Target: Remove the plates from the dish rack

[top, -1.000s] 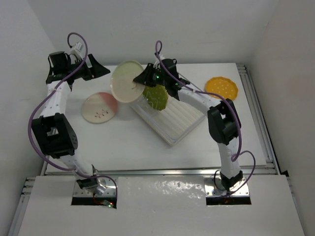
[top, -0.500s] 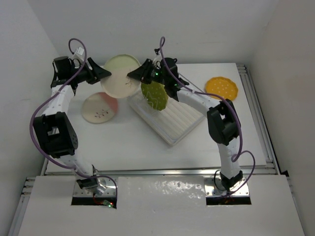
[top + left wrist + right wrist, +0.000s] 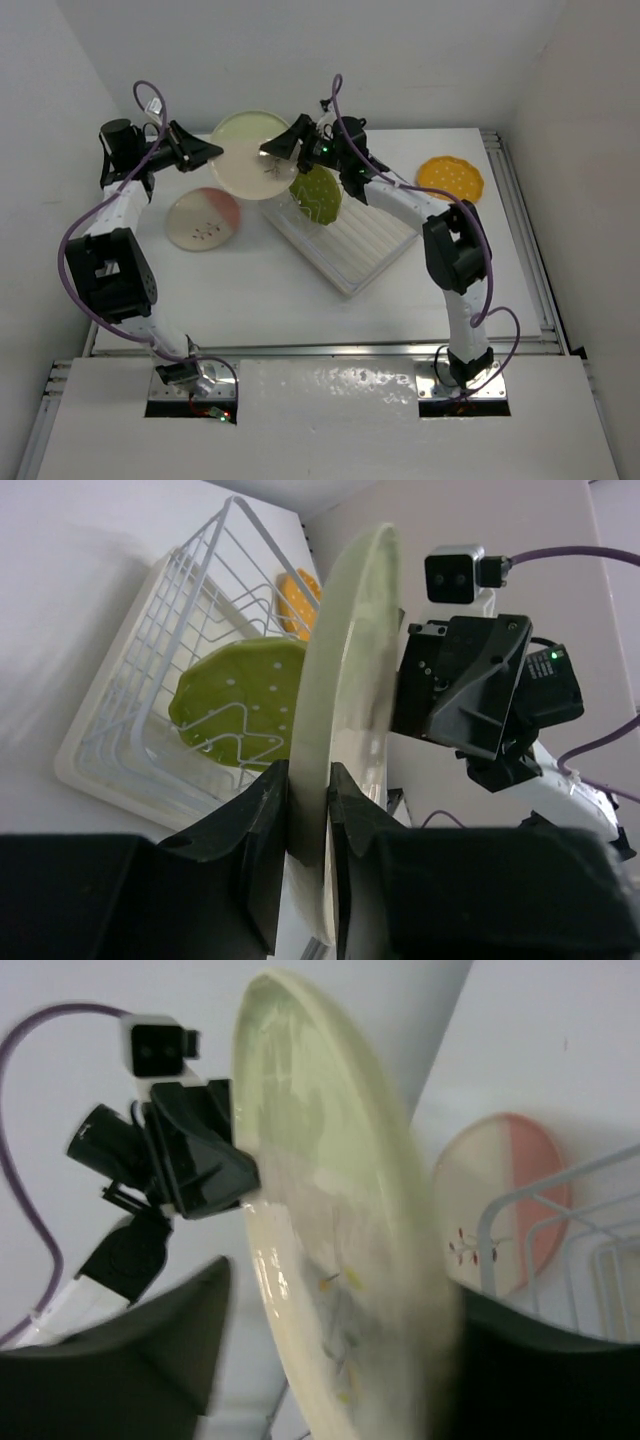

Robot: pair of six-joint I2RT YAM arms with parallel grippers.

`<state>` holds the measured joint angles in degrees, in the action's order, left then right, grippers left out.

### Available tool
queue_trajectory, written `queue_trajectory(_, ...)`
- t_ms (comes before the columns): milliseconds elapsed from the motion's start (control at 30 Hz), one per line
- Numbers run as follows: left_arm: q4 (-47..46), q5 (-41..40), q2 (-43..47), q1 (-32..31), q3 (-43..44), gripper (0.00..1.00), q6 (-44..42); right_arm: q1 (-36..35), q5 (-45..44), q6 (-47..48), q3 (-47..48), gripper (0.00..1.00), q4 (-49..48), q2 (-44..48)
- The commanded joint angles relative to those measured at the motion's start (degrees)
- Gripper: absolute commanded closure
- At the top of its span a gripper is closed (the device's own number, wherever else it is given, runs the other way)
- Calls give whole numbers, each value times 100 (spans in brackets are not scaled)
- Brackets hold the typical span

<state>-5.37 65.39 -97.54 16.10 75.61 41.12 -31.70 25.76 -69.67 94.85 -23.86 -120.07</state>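
One dish rack, four plates; left pincer clenches the pale green plate and right pincer lets go of it

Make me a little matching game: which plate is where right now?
Plates:
1. pale green-and-cream plate
2. cream-and-pink plate
3. olive-green scalloped plate
4. orange-yellow dotted plate

Places:
a. standing in the dish rack
b. flat on the table, right of the rack
c. held in the air
d. flat on the table, left of the rack

Pairs: 1-c, 2-d, 3-a, 4-b
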Motion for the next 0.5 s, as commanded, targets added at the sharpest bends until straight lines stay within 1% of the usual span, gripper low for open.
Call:
queue_trajectory(0,-570,273,516,252,-55,100,238,-169,-44,619,227,23,160,379)
queue_trajectory(67,-728,264,560,411,-161,100,440,-152,-158,831,201,15,311,502)
queue_trajectory(100,-851,282,595,560,-196,100,484,-161,-220,980,175,14,372,528)
queue_trajectory(167,-887,308,639,727,-275,100,511,-152,-369,1069,148,9,478,607)
queue_trajectory(200,-887,326,692,780,-327,100,511,-152,-396,1130,139,3,496,625)
queue_trajectory(233,-887,326,718,824,-415,100,511,-143,-440,1157,131,1,496,643)
queue_trajectory(333,-931,352,798,1114,-530,100,546,-134,-571,1359,122,1,627,722)
queue_trajectory(400,-931,361,824,1421,-530,100,476,-134,-738,1587,95,1,820,836)
queue_trajectory(467,-625,317,798,1764,-513,100,248,-126,-844,1841,69,1,909,993)
